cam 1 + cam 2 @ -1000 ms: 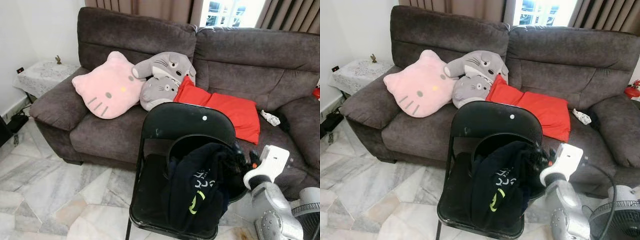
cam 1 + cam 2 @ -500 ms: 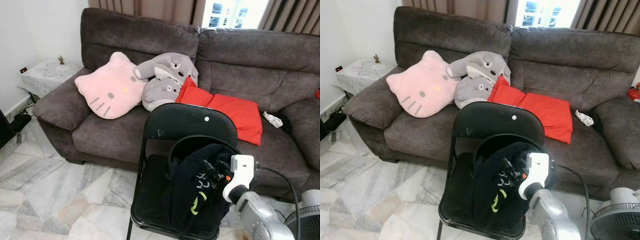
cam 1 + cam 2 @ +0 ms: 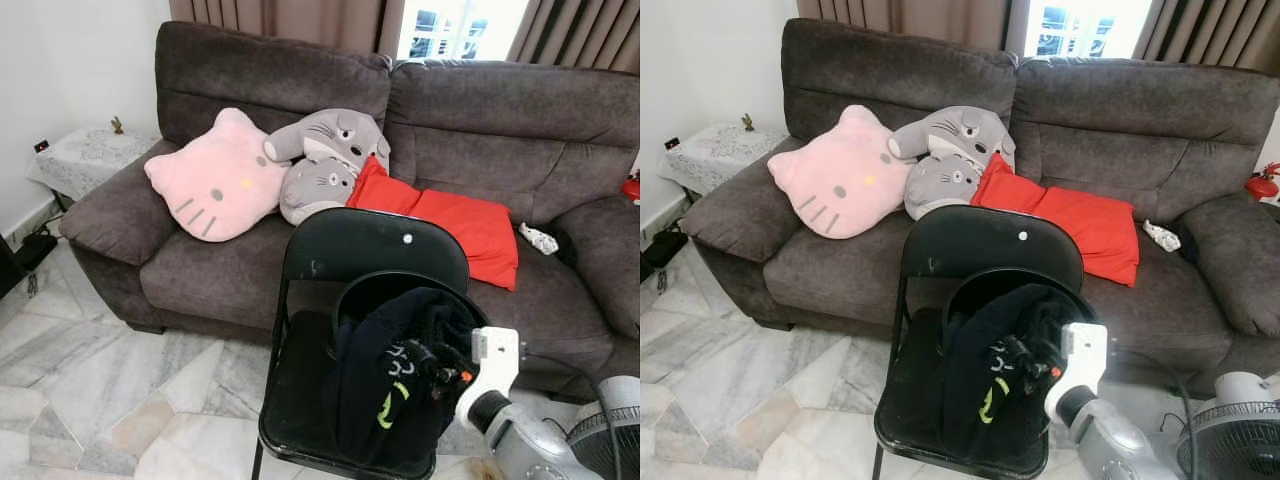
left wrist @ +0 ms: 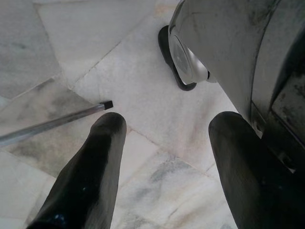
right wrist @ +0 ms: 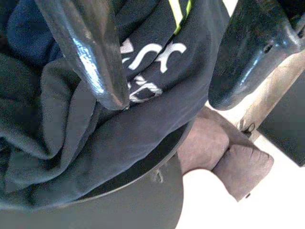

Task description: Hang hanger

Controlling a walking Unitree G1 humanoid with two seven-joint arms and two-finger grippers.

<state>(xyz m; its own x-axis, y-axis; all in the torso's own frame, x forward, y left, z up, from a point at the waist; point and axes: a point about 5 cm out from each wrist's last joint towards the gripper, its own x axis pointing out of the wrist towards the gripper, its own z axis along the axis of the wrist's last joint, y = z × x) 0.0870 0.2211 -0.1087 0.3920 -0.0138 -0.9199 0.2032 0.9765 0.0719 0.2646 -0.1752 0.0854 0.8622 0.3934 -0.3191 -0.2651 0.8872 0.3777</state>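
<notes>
Right wrist view, jaws clenched or released?
— Released. Two black fingers (image 5: 90, 57) spread wide, clamping nothing, just above a dark garment (image 5: 71, 133).

And between the jaws?
— Folds of that garment, with white printed letters (image 5: 143, 62) and a yellow-green stripe (image 5: 178, 12). Beyond the jaws, a curved dark edge of the black folding chair (image 3: 375, 240) and brown sofa (image 3: 500, 110) fabric.

Hanger anywhere?
— Cannot be made out. Possibly buried under the garment, heaped in and over the black tub on the chair seat. No hook or shoulder bar to be told apart from the cloth.

From the head views?
— Right arm (image 3: 520, 445) cut off at the lower edge, reaching up to the garment. Fingertips half lost in the dark folds, hard to separate from the cloth.

Further past the jaws?
— Pink cat cushion (image 3: 215, 175), grey cushions (image 3: 325, 160) and a red cushion (image 3: 460, 225) on the sofa seat. Fan (image 3: 610, 420) beside the arm, cropped by the corner.

Left jaws?
— Also released, gripping nothing, fingers (image 4: 90, 176) well apart over the marble floor (image 4: 143, 95). Past one fingertip, a grey rod (image 4: 52, 123) with a black tip, running out of view; impossible to tell what it belongs to.
</notes>
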